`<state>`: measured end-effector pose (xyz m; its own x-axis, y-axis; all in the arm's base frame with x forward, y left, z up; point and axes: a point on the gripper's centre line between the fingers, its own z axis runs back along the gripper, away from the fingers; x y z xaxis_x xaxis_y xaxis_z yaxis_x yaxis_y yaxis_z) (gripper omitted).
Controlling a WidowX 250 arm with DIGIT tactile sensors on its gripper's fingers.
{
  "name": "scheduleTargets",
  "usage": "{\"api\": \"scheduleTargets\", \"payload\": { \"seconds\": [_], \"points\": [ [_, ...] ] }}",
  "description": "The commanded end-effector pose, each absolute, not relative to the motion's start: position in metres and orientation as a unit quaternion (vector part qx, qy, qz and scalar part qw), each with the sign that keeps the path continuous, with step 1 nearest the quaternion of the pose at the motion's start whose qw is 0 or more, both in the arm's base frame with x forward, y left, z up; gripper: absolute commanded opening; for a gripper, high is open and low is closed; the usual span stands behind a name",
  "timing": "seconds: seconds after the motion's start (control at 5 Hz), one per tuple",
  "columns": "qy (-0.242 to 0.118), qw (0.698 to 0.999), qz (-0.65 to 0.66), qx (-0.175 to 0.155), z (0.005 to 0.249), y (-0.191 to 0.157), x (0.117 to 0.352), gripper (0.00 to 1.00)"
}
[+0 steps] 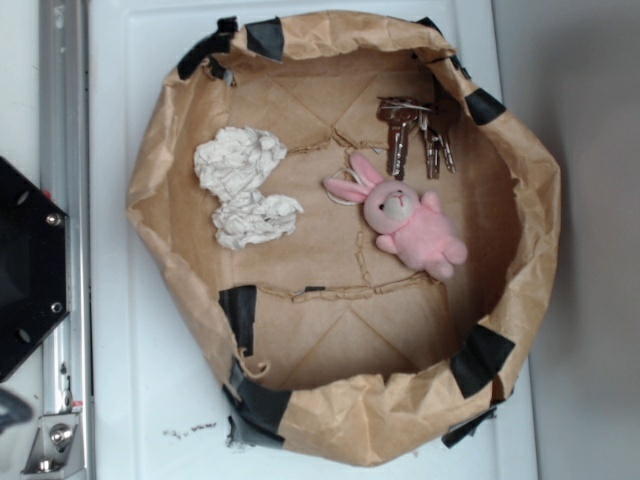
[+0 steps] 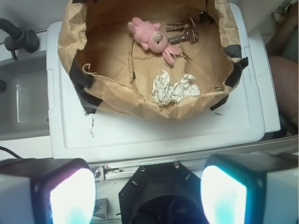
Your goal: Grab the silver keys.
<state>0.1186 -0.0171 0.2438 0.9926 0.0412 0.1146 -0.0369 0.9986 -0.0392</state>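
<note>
We are looking down into the brown paper basin [image 1: 170,190], and the silver keys [image 1: 412,132] are lying on its floor near the 1 o'clock rim, well clear of our gripper [image 2: 148,196]. In the wrist view its fingers [image 2: 70,196] are standing wide apart with nothing between them, hanging above the near edge of the white table [image 2: 154,135].

We are judging the reach as the step in hand. The pink plush rabbit [image 1: 415,222] is lying just beside the keys at their 6 o'clock, its ear close to the blades. We are aiming to come down from above with the jaws straddling the bunch, keeping off the rabbit and the paper wall. The crumpled paper wads [image 1: 243,185] at 9 o'clock are no obstacle.
</note>
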Motion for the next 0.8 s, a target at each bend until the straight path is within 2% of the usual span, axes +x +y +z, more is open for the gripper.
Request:
{"api": "scheduleTargets", "payload": {
  "seconds": [0.0, 0.2, 0.4, 0.6],
  "points": [
    [-0.058, 0.998, 0.020, -0.018, 0.244, -0.017, 0.119, 1.00],
    [-0.090, 0.996, 0.014, 0.005, 0.226, -0.034, 0.169, 1.00],
    [-0.102, 0.995, 0.015, 0.010, 0.212, -0.040, 0.217, 1.00],
    [-0.129, 0.991, -0.003, 0.025, 0.191, -0.041, 0.249, 1.00]
  ]
}}
